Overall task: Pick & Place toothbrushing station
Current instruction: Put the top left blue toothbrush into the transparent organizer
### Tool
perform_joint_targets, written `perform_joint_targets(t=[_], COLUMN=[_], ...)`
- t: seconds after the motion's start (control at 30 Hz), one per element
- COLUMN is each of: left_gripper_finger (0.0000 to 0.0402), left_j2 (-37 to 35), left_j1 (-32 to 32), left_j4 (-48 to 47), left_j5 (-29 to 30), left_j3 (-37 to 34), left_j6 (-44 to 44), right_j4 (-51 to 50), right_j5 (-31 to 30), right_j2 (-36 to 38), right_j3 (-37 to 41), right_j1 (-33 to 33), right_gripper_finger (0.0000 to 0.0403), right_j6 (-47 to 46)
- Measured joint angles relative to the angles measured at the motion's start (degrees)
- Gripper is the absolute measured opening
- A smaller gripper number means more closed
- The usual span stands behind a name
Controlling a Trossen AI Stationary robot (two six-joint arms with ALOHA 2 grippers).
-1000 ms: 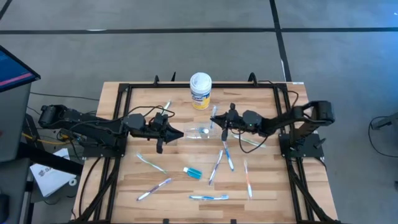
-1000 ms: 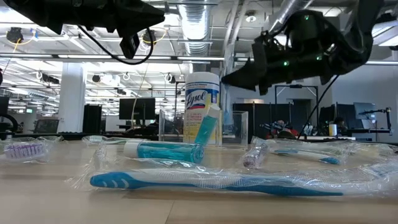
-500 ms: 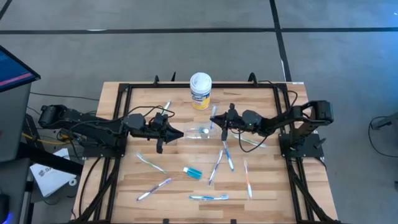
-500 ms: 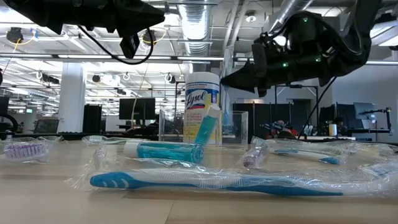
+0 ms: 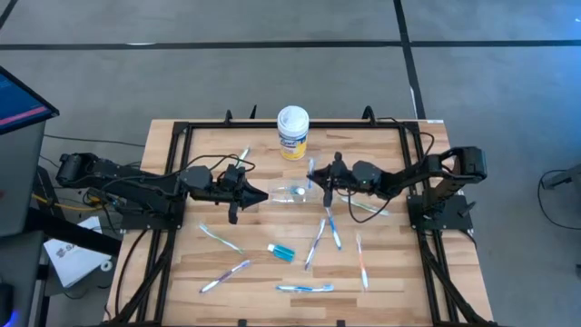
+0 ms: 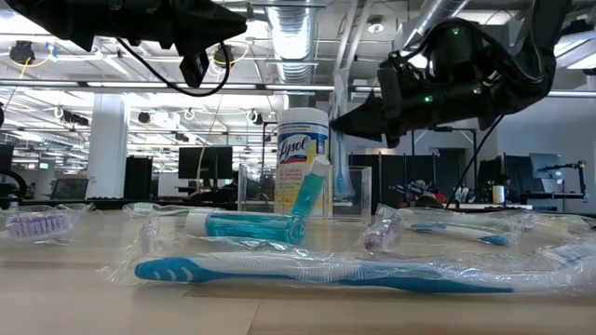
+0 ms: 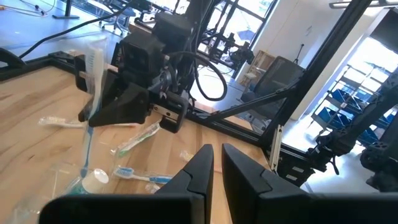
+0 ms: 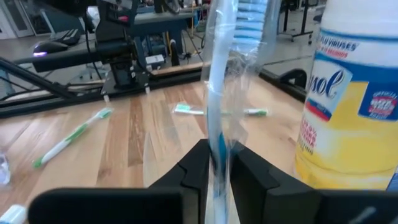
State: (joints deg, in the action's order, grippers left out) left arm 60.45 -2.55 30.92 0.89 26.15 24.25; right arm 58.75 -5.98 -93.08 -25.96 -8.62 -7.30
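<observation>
R gripper (image 8: 216, 163): jaws pinched on a wrapped blue-and-white toothbrush (image 8: 219, 93), brush stands upright between the two fingers, bristle head up, clear wrap crinkled around it. In high view R gripper (image 5: 313, 174) hangs over table centre, just beside the clear cup (image 5: 290, 193); held brush shows as a short blue sliver at the tips. Low view: same brush (image 6: 339, 167) hangs vertical under the R gripper, in front of the cup (image 6: 352, 191), bottom end showing well below cup-rim level; in or beside cup: can't tell.

L gripper (image 7: 214, 167): jaws nearly together, thin gap, nothing between them. High view puts L gripper (image 5: 257, 195) on the other side of the cup, near it, off the table surface.

Cup sits mid-table, just in front of the yellow canister w/ white lid (image 5: 292, 132), which is at the far edge. Canister also big in R wrist view (image 8: 351, 93).

Rest of station loose on the wooden table (image 5: 381, 272): teal tube (image 5: 280, 252) lying near centre-front, w/ a second tube tilted in the cup behind it; wrapped brushes scattered front and right, e.g. blue one at front edge (image 5: 305, 289), pink/orange one (image 5: 361, 261) at right-front, pair near centre (image 5: 318, 238), one at far left (image 5: 241, 158). Low view foreground: long blue wrapped brush (image 6: 317, 270) lying flat.
</observation>
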Motion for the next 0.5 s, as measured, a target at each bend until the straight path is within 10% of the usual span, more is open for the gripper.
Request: perform_joint_targets(t=[0.5], left_gripper_finger=[0.0026], left_j2=[0.0], left_j1=[0.0], left_j4=[0.0], left_j5=[0.0], left_j3=[0.0], left_j6=[0.0], right_j4=[-1.48], right_j5=[0.16], right_j2=[-0.02], right_j3=[0.0], right_j1=[-0.18], right_gripper_finger=[0.0152], right_j6=[-0.88])
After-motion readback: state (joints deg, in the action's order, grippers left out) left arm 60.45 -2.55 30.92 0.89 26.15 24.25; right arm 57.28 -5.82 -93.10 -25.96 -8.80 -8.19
